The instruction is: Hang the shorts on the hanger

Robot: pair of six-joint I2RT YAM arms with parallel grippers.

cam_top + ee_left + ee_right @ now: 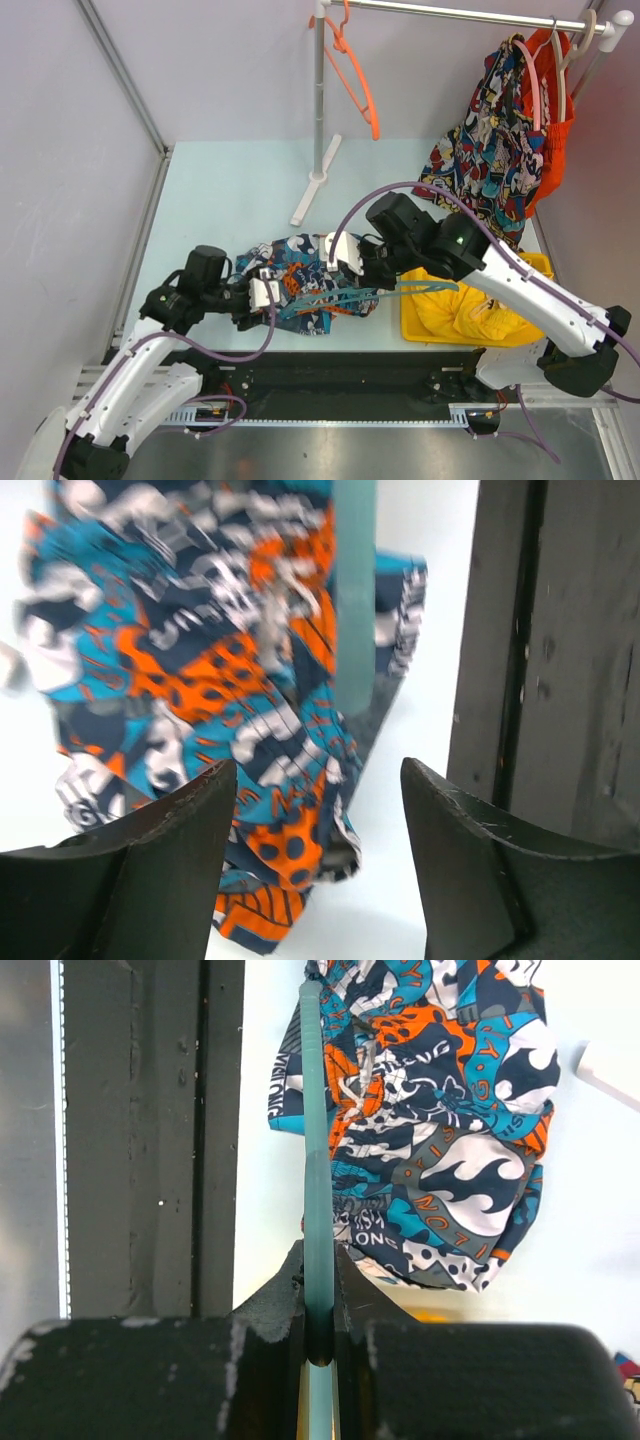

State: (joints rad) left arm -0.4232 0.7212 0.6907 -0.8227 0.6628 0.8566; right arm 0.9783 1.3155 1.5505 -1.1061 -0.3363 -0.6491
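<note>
The shorts (300,278), printed in navy, teal, orange and white, lie crumpled on the table between the two arms. The thin teal hanger (345,297) lies across their near side. Its bar runs right toward the yellow bin. My right gripper (366,278) is shut on the hanger's bar (315,1150), which passes straight between the jaws, with the shorts (440,1130) below it. My left gripper (268,293) stands open at the shorts' left edge. In the left wrist view the shorts (200,680) and the hanger's bar (354,600) lie ahead of its spread fingers (150,860), which hold nothing.
A yellow bin (540,268) holding a yellow garment (465,310) sits under my right arm. At the back stands a clothes rack (318,120) with an orange hanger (357,75) and comic-print shorts (490,150) hanging at the right. The table's near edge borders a black rail (330,365).
</note>
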